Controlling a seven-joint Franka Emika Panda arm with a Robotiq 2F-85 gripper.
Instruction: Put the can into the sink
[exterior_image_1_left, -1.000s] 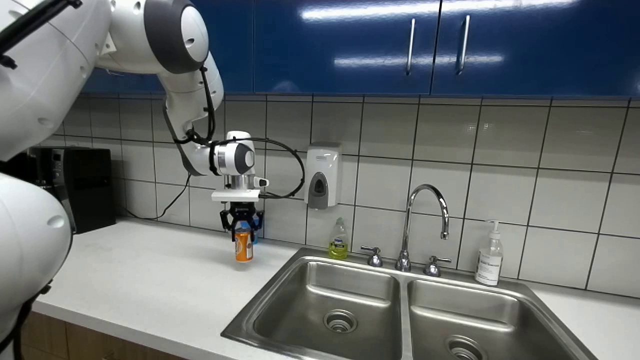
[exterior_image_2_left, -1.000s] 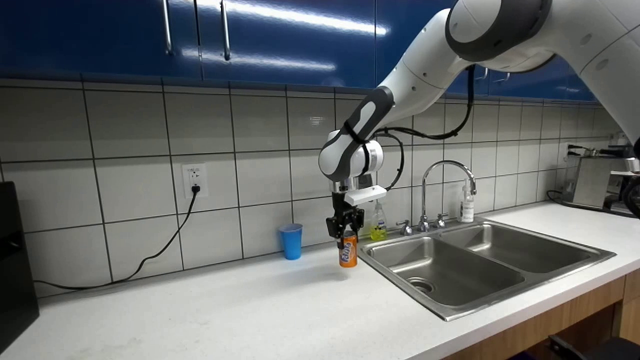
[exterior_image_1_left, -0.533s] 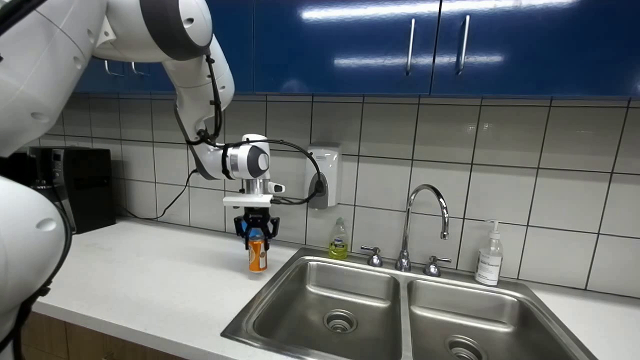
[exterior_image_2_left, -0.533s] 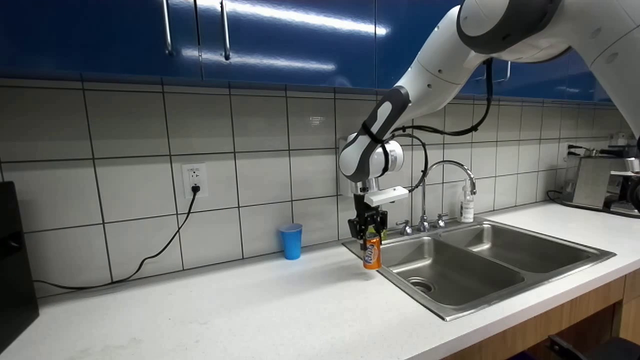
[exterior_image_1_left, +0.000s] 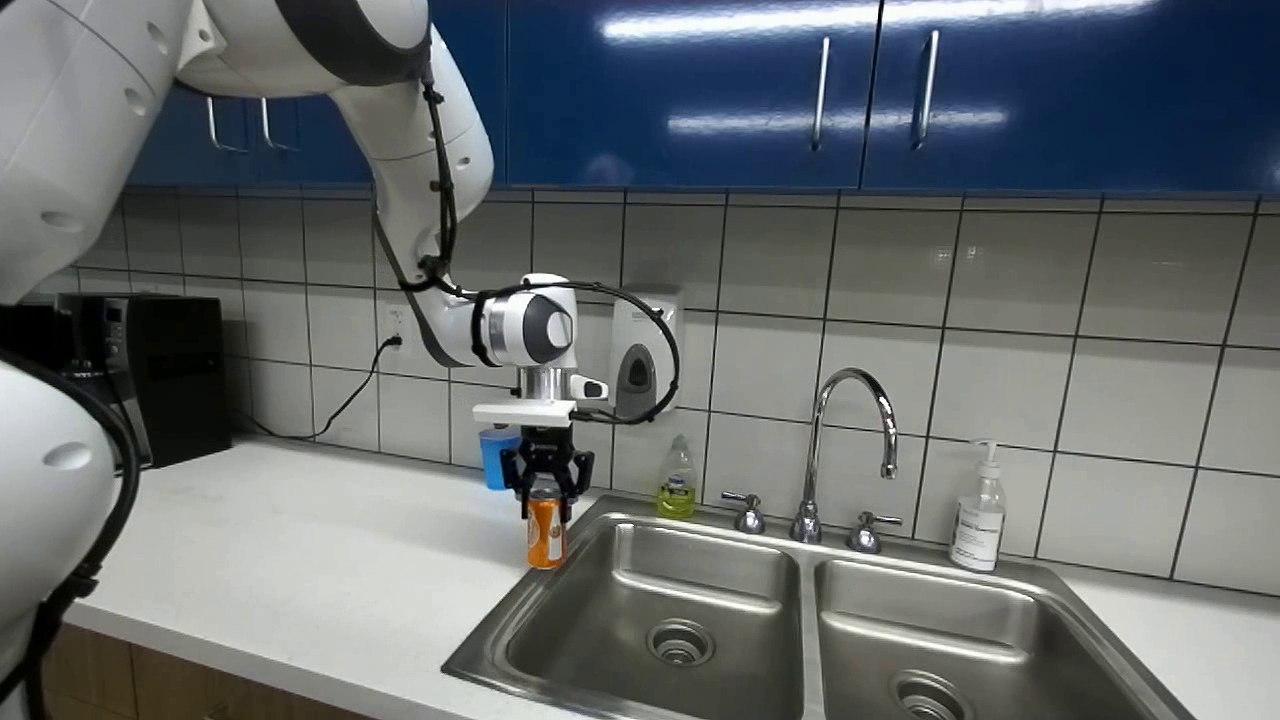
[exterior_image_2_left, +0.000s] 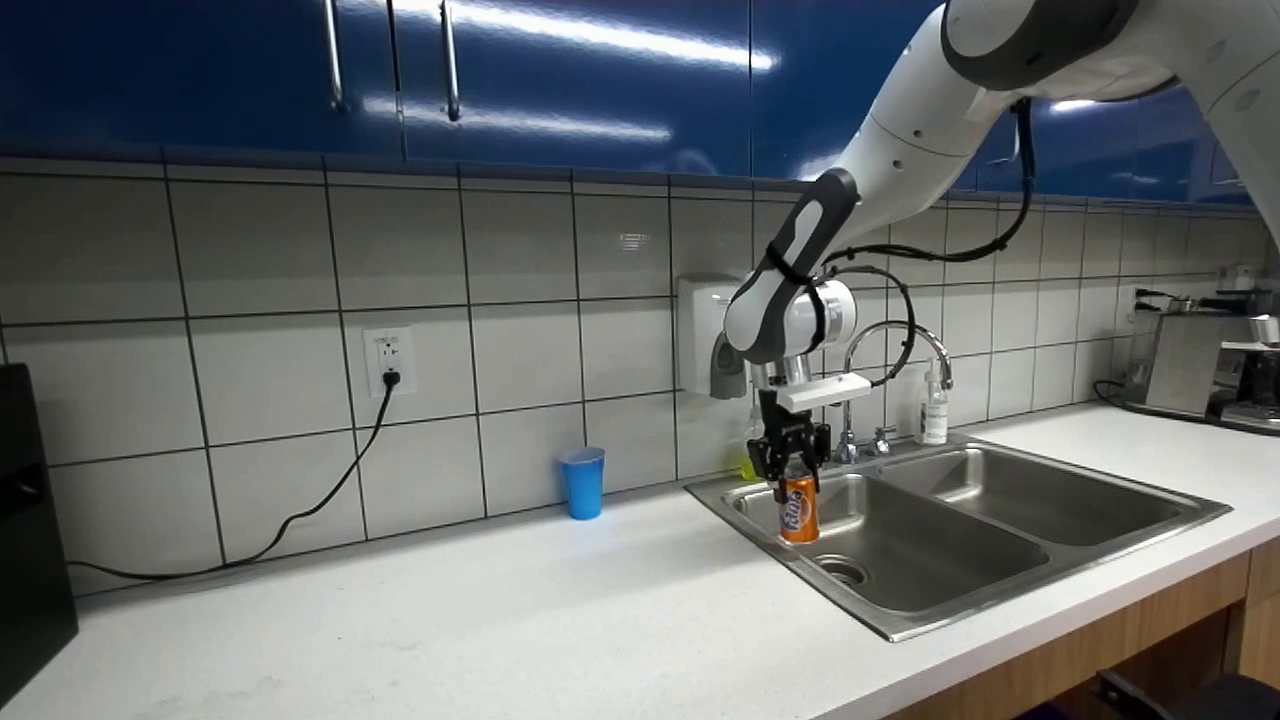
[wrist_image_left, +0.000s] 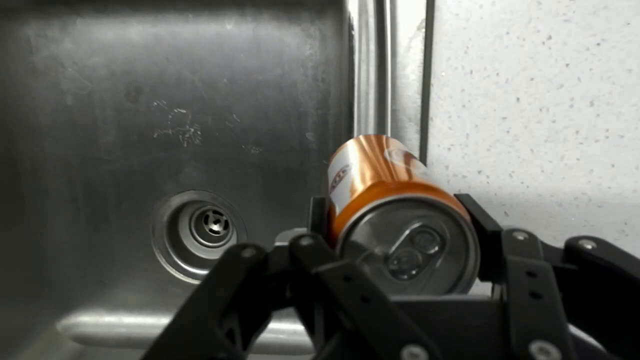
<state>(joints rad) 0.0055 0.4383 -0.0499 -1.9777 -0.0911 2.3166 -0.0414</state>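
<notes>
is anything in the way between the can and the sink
Nothing visible: the gripper holds the can at the edge of the sink, and no object shows between it and the nearest basin.

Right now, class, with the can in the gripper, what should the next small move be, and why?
Probably a short sideways shift toward the drain, before lowering: the gripper holds the can, but in the wrist view the can shows against the sink's rim, with the drain off to one side.
</notes>
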